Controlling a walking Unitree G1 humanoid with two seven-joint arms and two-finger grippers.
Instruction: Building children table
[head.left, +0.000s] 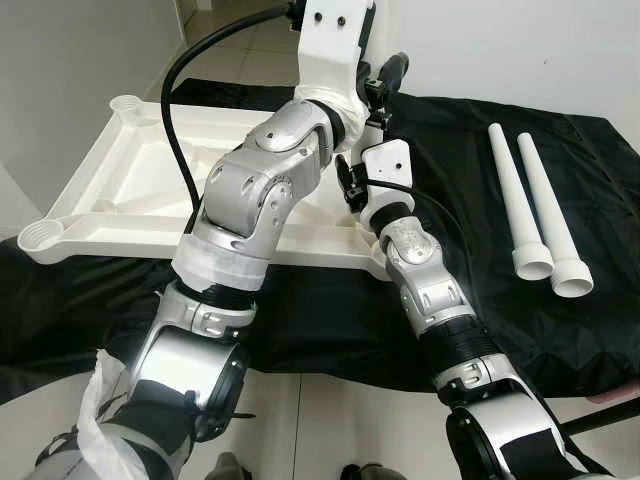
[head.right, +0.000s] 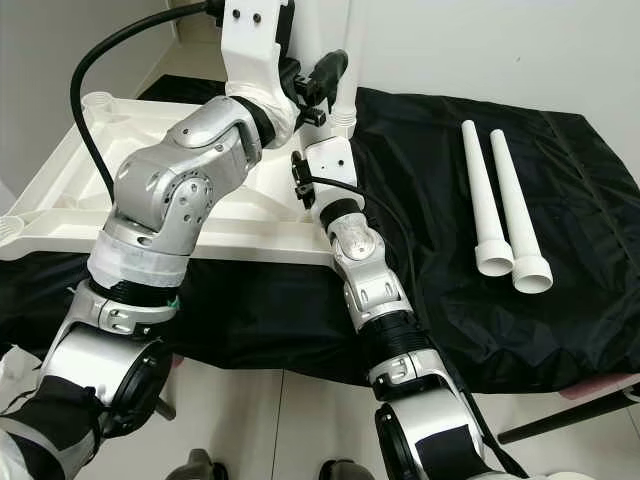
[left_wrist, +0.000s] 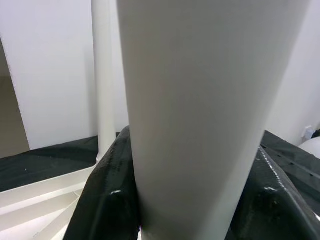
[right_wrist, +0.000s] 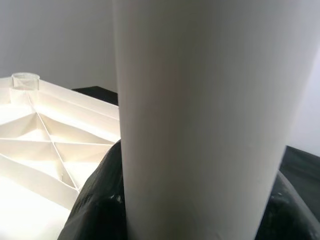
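Note:
The white table top (head.left: 120, 190) lies upside down on a black cloth (head.left: 560, 330), its ribs and corner sockets (head.left: 40, 237) facing up. My left gripper (left_wrist: 192, 205) is shut on an upright white table leg (left_wrist: 200, 100) at the table's near right side, with black fingers (left_wrist: 107, 195) pressed on both sides. Behind it stands a second upright leg (left_wrist: 102, 75). My right gripper (head.right: 328, 70) reaches to the upright leg (head.right: 348, 50) at the near right corner and is shut on a white leg (right_wrist: 200, 100). Both grippers hold one leg.
Two loose white legs (head.left: 520, 200) (head.left: 550, 215) lie side by side on the cloth at the right, flared ends toward me. A white wall stands close behind the table. Tiled floor (head.left: 330, 420) lies in front, with a dark rod (head.left: 600, 415) at the lower right.

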